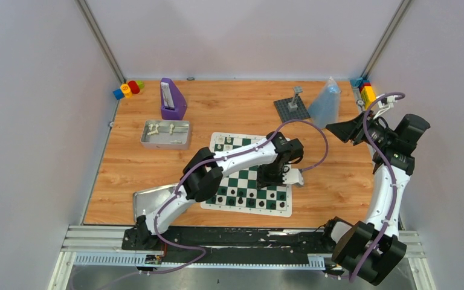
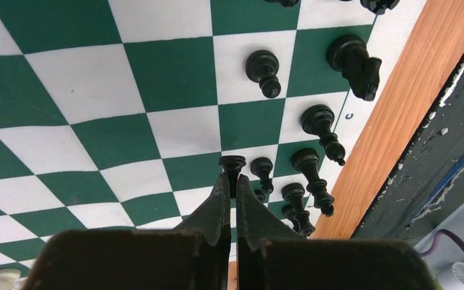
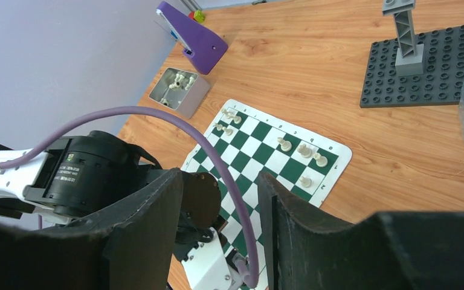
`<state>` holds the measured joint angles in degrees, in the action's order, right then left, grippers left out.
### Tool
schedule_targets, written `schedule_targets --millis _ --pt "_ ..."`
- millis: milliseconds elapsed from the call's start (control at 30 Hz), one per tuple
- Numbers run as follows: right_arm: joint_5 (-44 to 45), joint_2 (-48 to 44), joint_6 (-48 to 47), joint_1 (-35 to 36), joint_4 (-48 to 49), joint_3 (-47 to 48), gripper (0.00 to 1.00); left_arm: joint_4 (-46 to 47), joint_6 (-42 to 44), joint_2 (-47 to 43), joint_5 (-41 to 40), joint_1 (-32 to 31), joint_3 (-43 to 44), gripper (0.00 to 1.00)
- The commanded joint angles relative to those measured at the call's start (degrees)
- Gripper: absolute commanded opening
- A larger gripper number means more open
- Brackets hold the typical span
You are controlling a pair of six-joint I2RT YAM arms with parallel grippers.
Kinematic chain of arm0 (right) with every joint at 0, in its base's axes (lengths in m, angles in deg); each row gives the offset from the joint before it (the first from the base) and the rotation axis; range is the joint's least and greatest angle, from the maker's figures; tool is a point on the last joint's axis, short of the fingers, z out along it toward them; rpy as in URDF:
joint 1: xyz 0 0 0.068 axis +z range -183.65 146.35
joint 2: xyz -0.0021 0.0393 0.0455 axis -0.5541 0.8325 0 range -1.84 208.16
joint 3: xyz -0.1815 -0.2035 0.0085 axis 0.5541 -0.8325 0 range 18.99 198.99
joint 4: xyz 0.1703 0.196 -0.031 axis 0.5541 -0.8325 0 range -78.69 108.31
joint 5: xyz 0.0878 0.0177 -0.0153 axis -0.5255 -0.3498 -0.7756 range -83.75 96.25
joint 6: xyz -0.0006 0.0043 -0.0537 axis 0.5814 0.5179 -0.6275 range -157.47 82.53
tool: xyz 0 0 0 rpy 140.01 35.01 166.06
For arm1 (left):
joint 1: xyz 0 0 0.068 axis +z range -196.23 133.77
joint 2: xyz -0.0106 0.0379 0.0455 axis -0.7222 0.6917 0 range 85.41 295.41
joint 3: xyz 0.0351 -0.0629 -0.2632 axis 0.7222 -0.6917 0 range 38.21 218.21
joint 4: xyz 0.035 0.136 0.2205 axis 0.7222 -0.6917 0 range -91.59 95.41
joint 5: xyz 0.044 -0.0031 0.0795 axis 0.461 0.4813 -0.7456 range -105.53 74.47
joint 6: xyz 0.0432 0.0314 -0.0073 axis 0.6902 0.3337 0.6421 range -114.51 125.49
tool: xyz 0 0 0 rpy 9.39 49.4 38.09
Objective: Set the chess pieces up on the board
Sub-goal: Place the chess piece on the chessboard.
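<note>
A wooden tabletop point(image 1: 229, 103) with warm orange grain fills the middle of the enclosure. Plain, pale lilac-grey walls point(image 1: 241, 36) rise behind it and on both its sides. A slim metal post point(image 1: 101, 39) stands at its far left corner and a second post point(image 1: 386, 36) at its far right corner. Along its near edge run silver aluminium rails point(image 1: 96, 238) and a scuffed black strip point(image 1: 248, 237). The light is soft and even, casting only faint shadows on the wood.

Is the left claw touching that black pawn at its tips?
Touching. The left wrist view shows the left claw shut on the black pawn, pinched between its tips.
</note>
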<state>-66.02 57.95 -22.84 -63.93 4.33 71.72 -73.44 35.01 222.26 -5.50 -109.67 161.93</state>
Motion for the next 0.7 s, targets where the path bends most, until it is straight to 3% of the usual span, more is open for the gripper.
schedule_targets --millis 0,667 --pt "-1.72 -1.08 -2.36 -0.39 -0.16 0.04 0.50 -3.23 -1.71 1.46 -0.99 -1.03 4.21 0.00" --pt "-2.72 -0.73 -3.53 -0.39 -0.96 -0.43 0.50 -6.95 -2.23 5.34 -1.61 -3.03 8.98 0.00"
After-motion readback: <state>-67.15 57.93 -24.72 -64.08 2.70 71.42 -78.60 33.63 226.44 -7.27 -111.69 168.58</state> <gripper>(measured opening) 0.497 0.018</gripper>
